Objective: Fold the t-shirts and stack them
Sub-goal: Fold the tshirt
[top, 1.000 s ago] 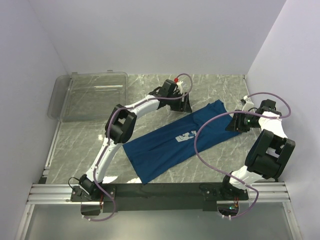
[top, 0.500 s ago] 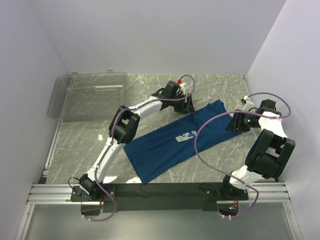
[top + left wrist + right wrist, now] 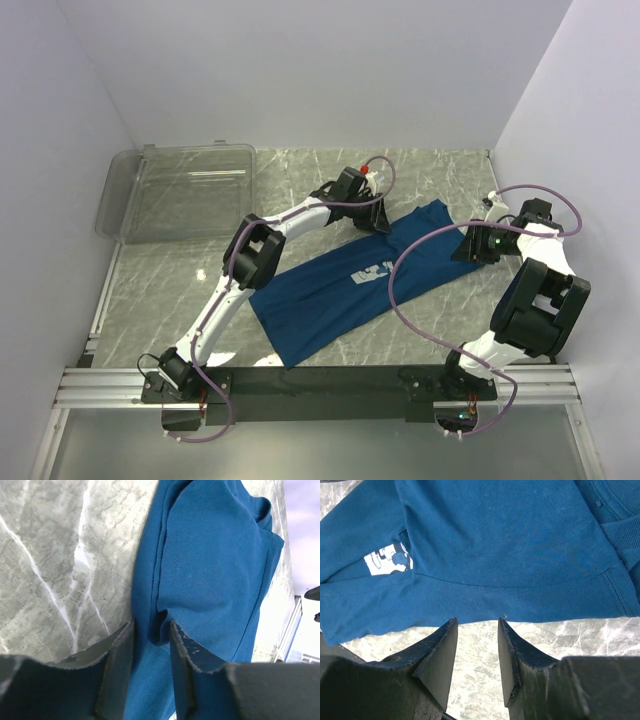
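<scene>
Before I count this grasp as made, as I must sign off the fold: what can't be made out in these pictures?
- Left wrist view: a fold of the t-shirt sits between the fingers of the left hand; their own bulk hides whether they pinch it.
- The right hand: in the top view its wrist hides the fingertips.
- The print: too small from above; in the right wrist view a fold covers part.

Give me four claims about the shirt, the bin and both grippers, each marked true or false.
The t-shirt lies on the table, print up. True.
A fold of the shirt's edge sits between the left gripper's fingers. True.
The right gripper holds the shirt in the air. False: its jaws stand open over bare marble beside the shirt's edge.
The t-shirt is in the clear bin. False: the bin stands apart, far left.
</scene>
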